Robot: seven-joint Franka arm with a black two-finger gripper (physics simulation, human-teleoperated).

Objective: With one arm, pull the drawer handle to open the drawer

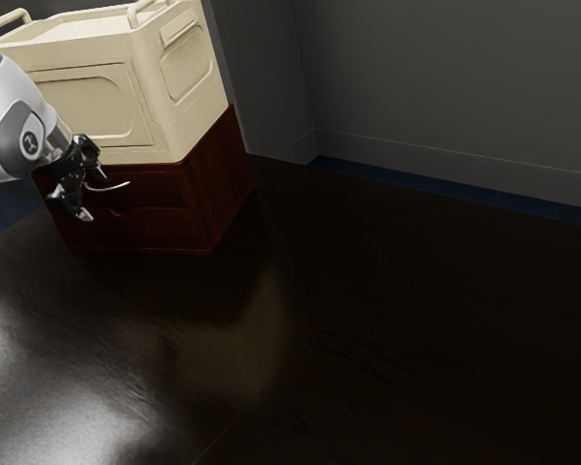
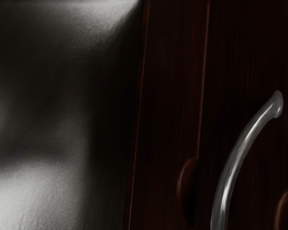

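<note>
Dark, glossy floor [image 1: 320,368] spreads in front. On the red-brown cabinet [image 1: 229,174], the upper drawer [image 1: 163,186] looks shut; its slim curved handle [image 2: 233,165] lies just beside the spread hand [image 1: 96,198]. Likely stiff but slippery, it wants gripping mid-curve and drawing straight out.

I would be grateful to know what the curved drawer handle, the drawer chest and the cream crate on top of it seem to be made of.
Handle: probably polished metal, silvery with bright streaks along its curve.
Drawer chest: dark reddish wood or veneer, judging by the faint grain.
Crate: likely moulded plastic, smooth and evenly coloured with rounded recessed panels; painted metal is possible.
</note>
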